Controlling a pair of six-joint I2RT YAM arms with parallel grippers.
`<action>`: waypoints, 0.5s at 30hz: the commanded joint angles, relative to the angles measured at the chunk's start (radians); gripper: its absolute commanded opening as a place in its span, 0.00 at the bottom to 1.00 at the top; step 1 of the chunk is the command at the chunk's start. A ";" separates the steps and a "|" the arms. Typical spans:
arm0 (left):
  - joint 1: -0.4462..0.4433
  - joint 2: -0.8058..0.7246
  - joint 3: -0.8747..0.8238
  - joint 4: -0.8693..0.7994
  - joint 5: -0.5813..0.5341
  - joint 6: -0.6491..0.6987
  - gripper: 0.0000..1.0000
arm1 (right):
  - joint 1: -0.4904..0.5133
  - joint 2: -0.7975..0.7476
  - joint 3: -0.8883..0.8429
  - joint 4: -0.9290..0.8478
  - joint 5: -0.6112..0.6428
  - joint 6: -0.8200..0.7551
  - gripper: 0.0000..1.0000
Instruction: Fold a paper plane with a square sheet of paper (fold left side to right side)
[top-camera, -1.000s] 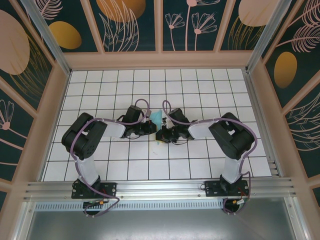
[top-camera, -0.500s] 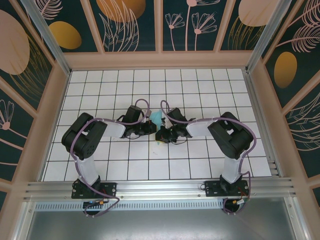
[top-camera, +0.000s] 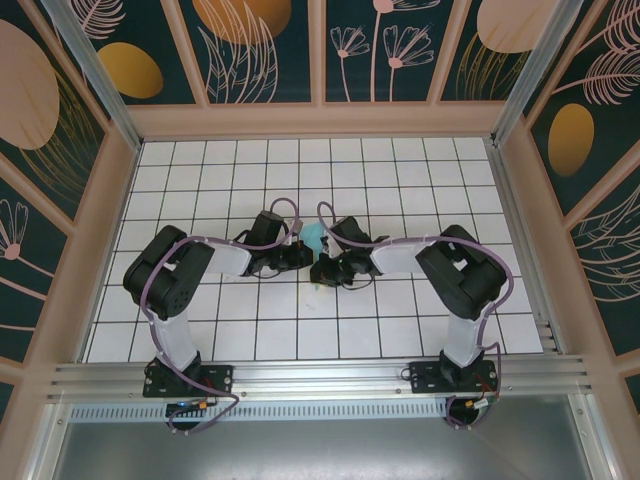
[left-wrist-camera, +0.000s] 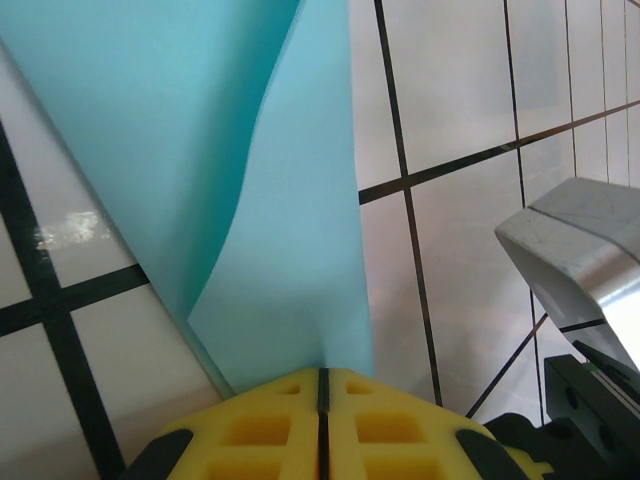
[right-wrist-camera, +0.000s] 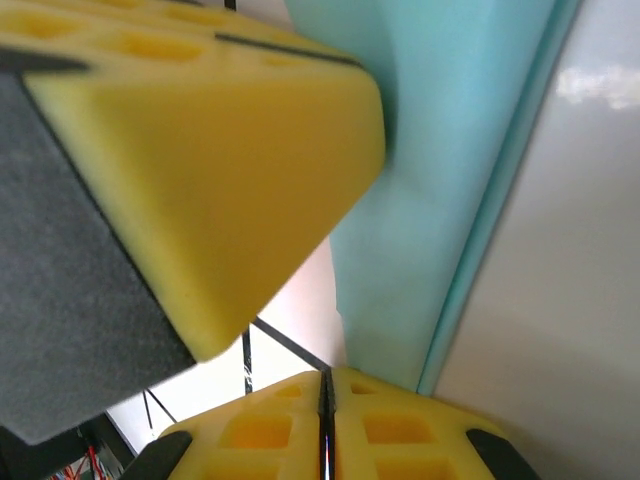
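The square sheet of paper (top-camera: 315, 237) is light turquoise, partly folded, and lies at the table's middle between both grippers. In the left wrist view a flap of the paper (left-wrist-camera: 270, 200) rises off the tiles and runs into the seam of my left gripper (left-wrist-camera: 322, 372), whose yellow pads are shut on it. My right gripper (right-wrist-camera: 326, 375) is shut too, its tips against the paper's (right-wrist-camera: 450, 150) near edge, with no paper visible between the pads. The left gripper's yellow pad (right-wrist-camera: 220, 170) presses on the sheet just ahead of it. From above, the left gripper (top-camera: 303, 256) and right gripper (top-camera: 320, 268) almost touch.
The white gridded table (top-camera: 250, 330) is walled by beige frames on three sides, with an aluminium rail (top-camera: 320, 378) along the near edge. A grey part of the right arm (left-wrist-camera: 580, 250) stands close on the right of the left wrist view.
The right wrist and its cable have edged slightly left toward the paper. Both grippers stay shut and the paper has hardly moved.
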 joint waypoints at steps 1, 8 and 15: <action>0.002 0.031 0.013 -0.040 -0.102 0.033 0.10 | 0.026 -0.029 -0.050 -0.133 -0.005 -0.018 0.12; 0.002 0.028 0.015 -0.042 -0.099 0.034 0.10 | 0.029 -0.072 -0.046 -0.157 -0.029 -0.040 0.13; 0.003 0.014 0.020 -0.041 -0.085 0.029 0.10 | 0.014 -0.122 0.008 -0.199 -0.050 -0.093 0.14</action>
